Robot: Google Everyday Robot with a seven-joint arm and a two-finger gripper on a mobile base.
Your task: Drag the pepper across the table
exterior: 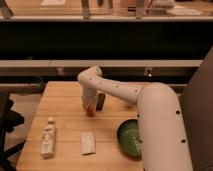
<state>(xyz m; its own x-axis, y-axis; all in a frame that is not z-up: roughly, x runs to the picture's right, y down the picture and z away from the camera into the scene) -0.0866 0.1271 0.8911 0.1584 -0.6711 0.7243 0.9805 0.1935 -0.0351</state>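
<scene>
Directly under the gripper (pixel 89 105), the pepper (pixel 90 112) moves along with it, a small orange-red lump showing just below the white wrist, near the middle of the tabletop. I see the gripper pointing straight down at it and seemingly touching it, but I cannot tell whether it is set wide, narrow or closed on the pepper. Just right of the gripper on my screen stands a dark block (pixel 101 101), close beside the wrist. Toward the near edge, almost in line with the gripper, lies a small pale packet (pixel 88 143). A white bottle (pixel 48 137) lies well off to the left of that, and a green bowl (pixel 129 137) sits to the right, partly hidden by the arm (pixel 150 110).
</scene>
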